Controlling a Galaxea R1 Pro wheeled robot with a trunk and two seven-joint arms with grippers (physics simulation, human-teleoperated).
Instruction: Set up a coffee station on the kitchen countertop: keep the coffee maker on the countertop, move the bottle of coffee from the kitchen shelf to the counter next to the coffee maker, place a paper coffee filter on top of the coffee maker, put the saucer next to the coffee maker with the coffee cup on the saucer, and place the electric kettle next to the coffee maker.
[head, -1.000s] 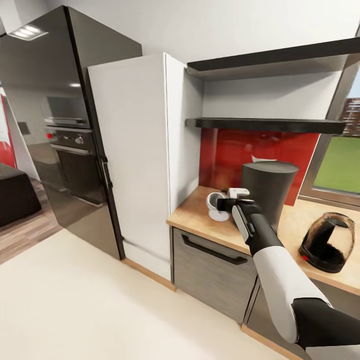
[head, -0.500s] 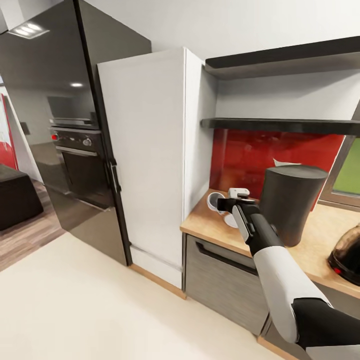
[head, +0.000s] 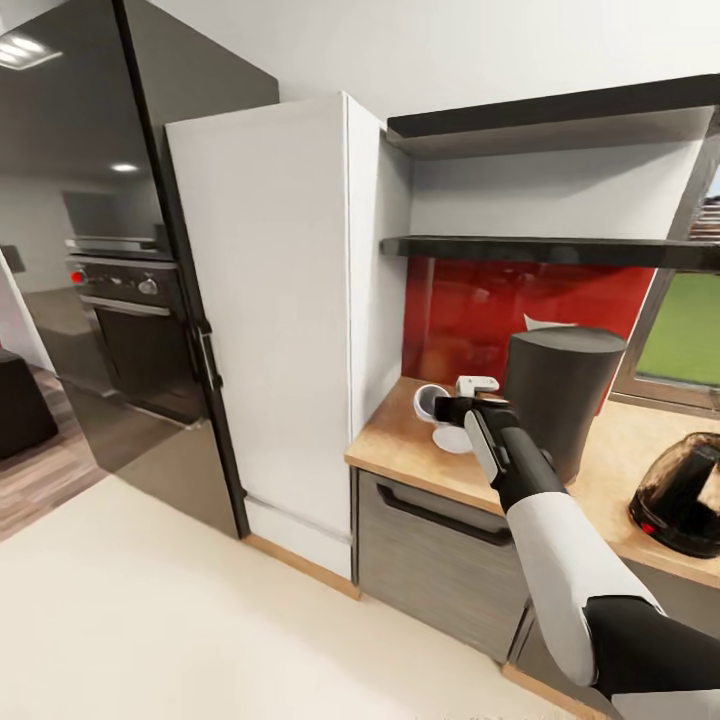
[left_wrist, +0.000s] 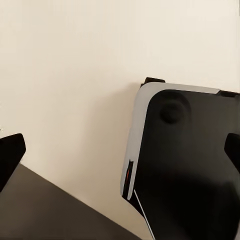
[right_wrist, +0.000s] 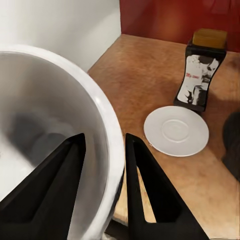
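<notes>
A: Why is the cup (right_wrist: 50, 145) up in the air like that?

B: The right gripper (right_wrist: 102, 187) has it by the rim, one finger inside the bowl and one outside, so it hangs tilted with its mouth toward the wrist camera. It looks ready to go onto the saucer (right_wrist: 176, 130).

A: And where is the saucer from there?

B: Ahead of the gripper and below it, flat on the bench (head: 400, 440). The bottle (right_wrist: 202, 70) stands just beyond the saucer, and the coffee maker (head: 558, 400) is on the far side of the gripper from the white cabinet (head: 270, 320), with the filter (head: 545, 323) on its lid.

A: The kettle (head: 685, 492)?

B: Further along the bench, past the coffee maker.

A: And the left gripper (left_wrist: 120, 157)?

B: Its fingertips sit wide apart, holding nothing, over pale floor.
</notes>
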